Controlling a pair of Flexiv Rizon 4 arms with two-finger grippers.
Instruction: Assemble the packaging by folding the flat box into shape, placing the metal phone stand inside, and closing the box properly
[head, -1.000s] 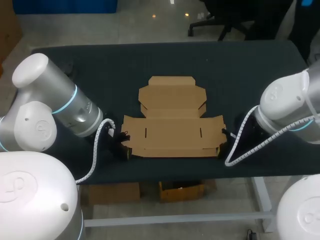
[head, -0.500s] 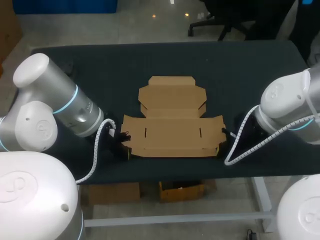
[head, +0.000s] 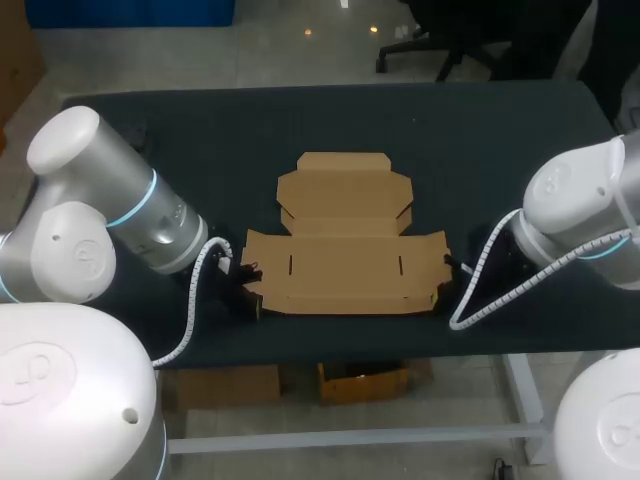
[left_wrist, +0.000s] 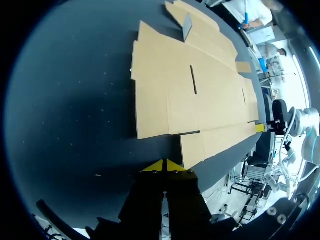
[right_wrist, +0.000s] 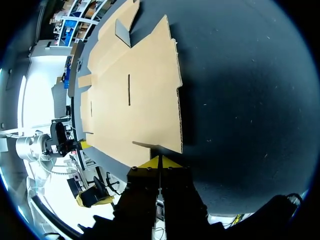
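Sitting low by the near edge of the dark matte surface (head: 200, 130), the left gripper (left_wrist: 162, 165) and right gripper (right_wrist: 159, 161) are pressing their yellow tips together, gripping nothing. Between them the tan cardboard box (head: 345, 270) is lying unfolded, showing narrow slots and notched flaps.

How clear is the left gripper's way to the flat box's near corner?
Probably yes: the left gripper sits just short of the flat box, with only bare table between them. Its tips are shut, so gripping needs them opened.
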